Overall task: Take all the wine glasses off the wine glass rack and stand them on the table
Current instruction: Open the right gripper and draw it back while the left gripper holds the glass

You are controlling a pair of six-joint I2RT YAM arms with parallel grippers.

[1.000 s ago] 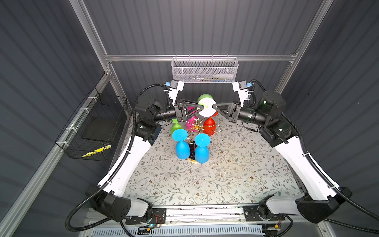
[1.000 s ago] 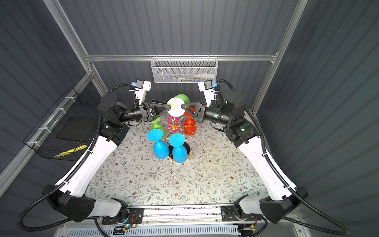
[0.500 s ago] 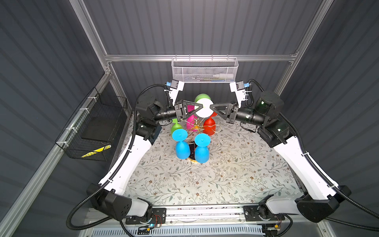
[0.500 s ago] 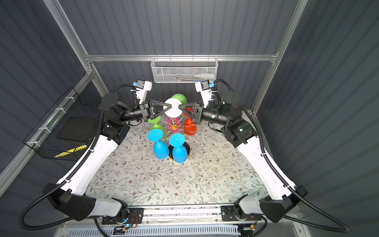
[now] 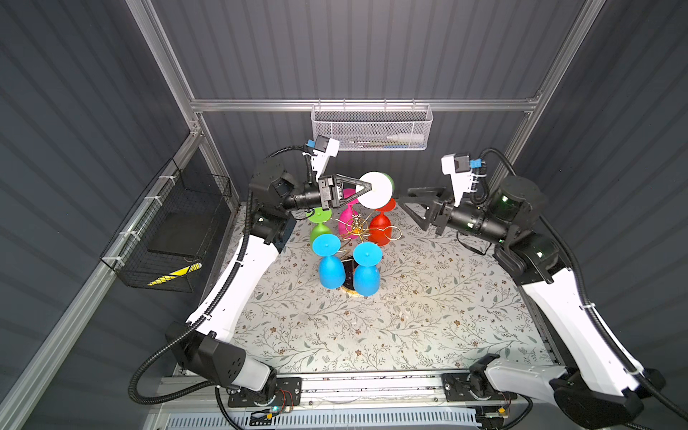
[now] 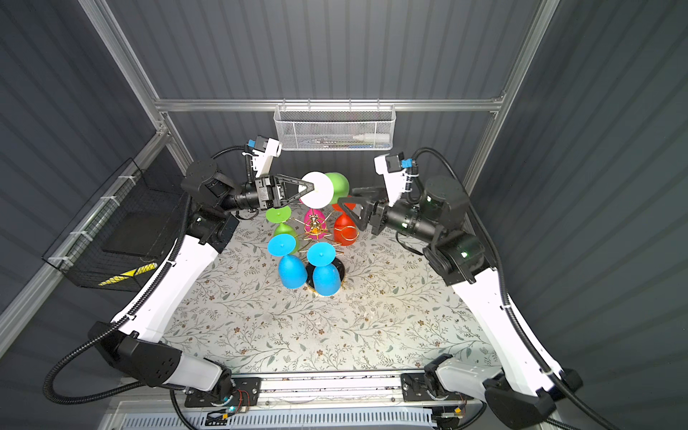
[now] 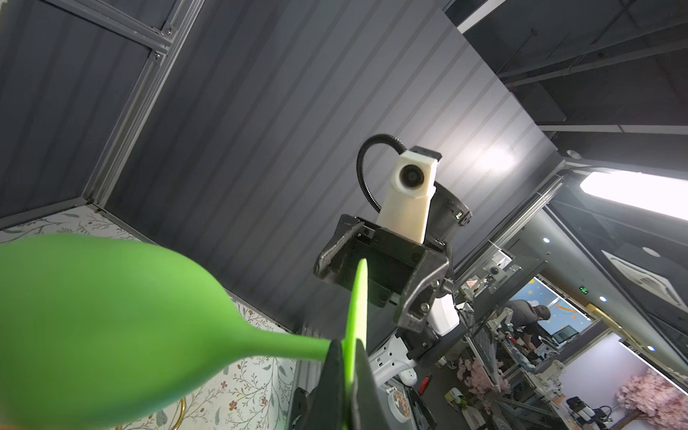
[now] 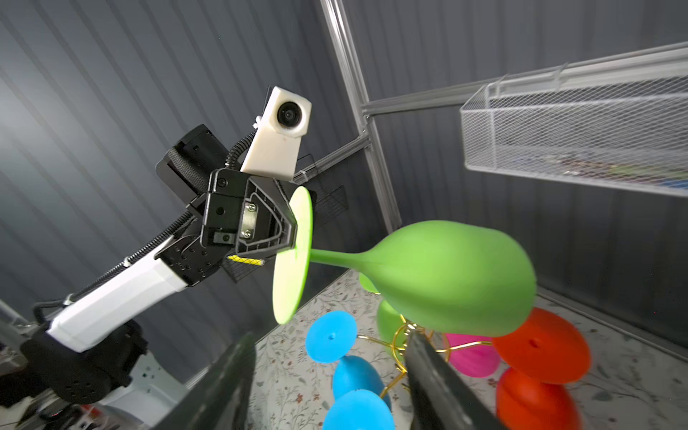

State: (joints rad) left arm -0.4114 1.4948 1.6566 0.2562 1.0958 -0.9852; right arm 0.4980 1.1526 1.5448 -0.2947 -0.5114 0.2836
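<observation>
1. Both top views are looking steeply down from high overhead, taking in the whole table (image 5: pixel 391 335).
2. The left wrist view is looking across and upward, close behind the green glass (image 7: pixel 111 320), facing the right gripper (image 7: pixel 376 277).
3. The right wrist view is facing the left gripper (image 8: pixel 294 238), sharing that glass.

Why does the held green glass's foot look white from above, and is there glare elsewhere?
In both top views the green wine glass has its foot overexposed to white; the right wrist view shows it green; in the left wrist view a ceiling lamp blows out.
</observation>
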